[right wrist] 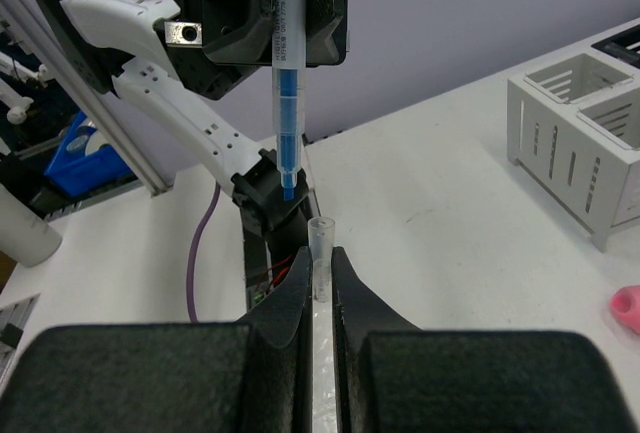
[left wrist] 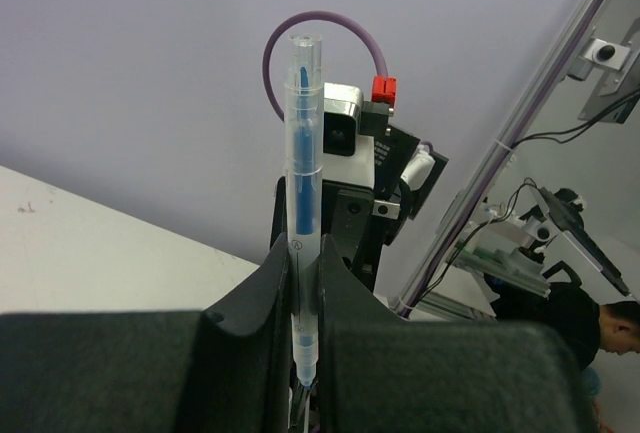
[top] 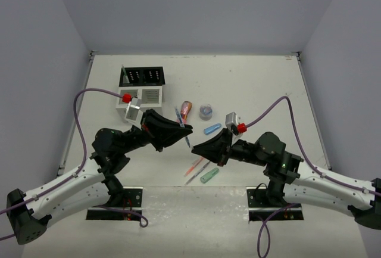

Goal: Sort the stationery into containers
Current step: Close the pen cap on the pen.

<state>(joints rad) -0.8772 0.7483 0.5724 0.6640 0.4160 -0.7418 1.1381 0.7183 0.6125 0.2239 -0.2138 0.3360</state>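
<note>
My left gripper (top: 189,129) (left wrist: 305,293) is shut on a clear-barrelled blue pen (left wrist: 303,153) that stands upright between its fingers. In the right wrist view the same blue pen (right wrist: 287,143) hangs tip down. Just below that tip is a clear pen cap (right wrist: 320,238), open end up, with my right gripper (right wrist: 320,265) (top: 194,147) shut on it. The two grippers face each other above the table's middle. The black slotted rack (top: 141,77) and the white slatted box (top: 144,98) (right wrist: 575,143) stand at the far left.
On the table lie a pink patterned tube (top: 186,110), a grey-blue roll (top: 206,112), a blue capsule (top: 212,129), a green capsule (top: 209,176), an orange pen (top: 193,165) and a grey pen (top: 198,173). A pink piece (right wrist: 627,308) shows at the right wrist view's edge.
</note>
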